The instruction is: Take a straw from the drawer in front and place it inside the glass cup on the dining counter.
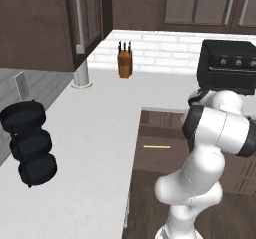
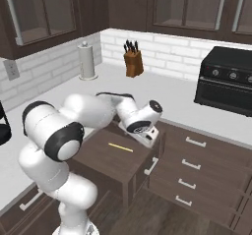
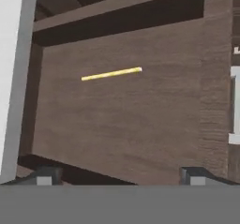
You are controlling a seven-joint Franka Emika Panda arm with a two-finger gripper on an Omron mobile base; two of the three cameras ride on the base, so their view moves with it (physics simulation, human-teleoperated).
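Observation:
The drawer (image 2: pixel 98 161) stands pulled out, its dark wood floor bare except for the straw (image 2: pixel 120 147), a thin pale-yellow stick lying flat. The base views show the same straw (image 1: pixel 156 146) in the open drawer (image 1: pixel 150 159). My gripper (image 2: pixel 149 138) hangs over the drawer's right part, above and a little to the side of the straw, pointing down. In the hand view the straw (image 3: pixel 111 73) lies ahead of the open gripper (image 3: pixel 120 178), whose fingertips (image 3: pixel 44 176) stand wide apart with nothing between them. The glass cup and the dining counter are out of view.
A white worktop (image 1: pixel 95 133) borders the drawer on the left. At the back stand a knife block (image 2: pixel 133 62), a paper-towel roll (image 2: pixel 87 61) and a black toaster oven (image 2: pixel 229 81). Closed drawers (image 2: pixel 189 165) lie to the right. Dark round shapes (image 1: pixel 30 143) sit at far left.

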